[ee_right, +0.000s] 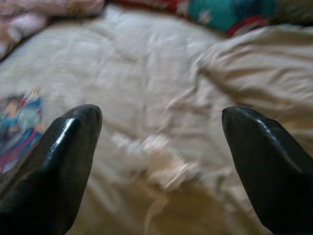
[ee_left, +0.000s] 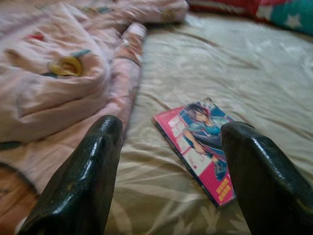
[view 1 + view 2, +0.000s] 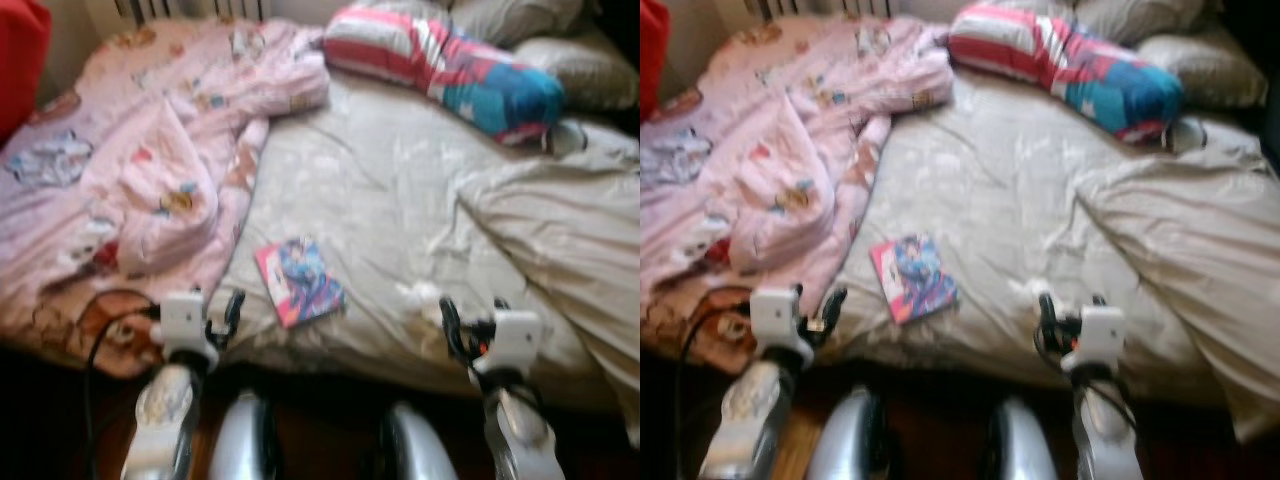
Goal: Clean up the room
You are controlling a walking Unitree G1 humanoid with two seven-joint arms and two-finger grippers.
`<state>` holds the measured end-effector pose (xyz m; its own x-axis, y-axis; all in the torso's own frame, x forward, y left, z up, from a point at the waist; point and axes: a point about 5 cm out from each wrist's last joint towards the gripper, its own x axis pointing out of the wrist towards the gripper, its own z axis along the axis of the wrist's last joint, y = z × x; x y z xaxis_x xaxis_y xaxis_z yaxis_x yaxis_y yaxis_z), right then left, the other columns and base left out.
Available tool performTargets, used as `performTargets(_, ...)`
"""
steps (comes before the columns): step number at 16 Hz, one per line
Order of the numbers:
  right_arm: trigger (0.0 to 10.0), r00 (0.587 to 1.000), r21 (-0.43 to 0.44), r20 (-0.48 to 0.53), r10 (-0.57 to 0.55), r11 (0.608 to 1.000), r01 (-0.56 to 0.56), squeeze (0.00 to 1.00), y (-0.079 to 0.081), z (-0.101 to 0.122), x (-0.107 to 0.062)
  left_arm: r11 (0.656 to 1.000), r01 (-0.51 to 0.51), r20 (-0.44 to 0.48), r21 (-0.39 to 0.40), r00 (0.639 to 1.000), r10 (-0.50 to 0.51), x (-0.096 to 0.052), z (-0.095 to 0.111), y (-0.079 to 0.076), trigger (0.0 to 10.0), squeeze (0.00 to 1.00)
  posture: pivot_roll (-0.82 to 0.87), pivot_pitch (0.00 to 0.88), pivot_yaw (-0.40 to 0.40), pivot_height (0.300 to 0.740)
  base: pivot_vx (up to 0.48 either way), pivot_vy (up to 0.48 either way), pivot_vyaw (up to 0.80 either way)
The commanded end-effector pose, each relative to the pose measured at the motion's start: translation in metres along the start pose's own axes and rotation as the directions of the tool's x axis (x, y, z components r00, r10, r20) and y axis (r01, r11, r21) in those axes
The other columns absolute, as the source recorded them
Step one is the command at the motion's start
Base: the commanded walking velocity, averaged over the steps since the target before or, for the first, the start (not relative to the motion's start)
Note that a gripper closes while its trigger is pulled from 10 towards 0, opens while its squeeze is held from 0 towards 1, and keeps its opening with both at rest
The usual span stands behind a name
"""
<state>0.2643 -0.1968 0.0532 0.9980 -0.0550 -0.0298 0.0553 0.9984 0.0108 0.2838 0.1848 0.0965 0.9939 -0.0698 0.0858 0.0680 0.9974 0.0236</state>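
Book [image 3: 299, 281] (likely comic) on bed [image 3: 400, 190].

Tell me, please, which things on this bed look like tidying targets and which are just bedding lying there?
Likely to tidy:
- comic book, flat near the bed's front edge
- crumpled white scrap, ahead of the open right gripper

Just lying about:
- pink quilt
- striped pillow
- beige duvet

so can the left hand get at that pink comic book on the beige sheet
Probably yes: the left hand is open and aimed at the pink comic book, which lies flat on the beige sheet with nothing between.
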Motion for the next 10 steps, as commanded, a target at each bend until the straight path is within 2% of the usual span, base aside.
performTargets(1, 10.0, 1.0, 0.006, -0.004, 0.003, 1.0, -0.003, 0.0, 0.0012, 0.0002, 0.0019, 1.0, -0.009, -0.051, -0.018, 0.999, 0.008, -0.0069, -0.0102, 0.0019, 10.0, 0.0, 0.04, 0.215, -0.029, 0.609, 0.0, 0.0, 0.0)
performTargets(9, 10.0, 1.0, 0.019, -0.02, -0.001, 1.0, 0.001, 0.0, 0.0021, -0.0017, 0.0029, 1.0, -0.01, -0.061, -0.025, 0.998, 0.008, -0.008, -0.011, 0.0001, 10.0, 0.0, 0.04, 0.215, -0.031, 0.609, 0.0, 0.0, 0.0)
performTargets(10, 10.0, 1.0, 0.019, -0.027, -0.002, 1.0, 0.002, 0.0, 0.0019, -0.0022, 0.0031, 1.0, -0.01, -0.061, -0.026, 0.998, 0.008, -0.008, -0.0109, 0.0, 10.0, 0.0, 0.04, 0.216, -0.031, 0.609, 0.0, 0.0, -0.46)
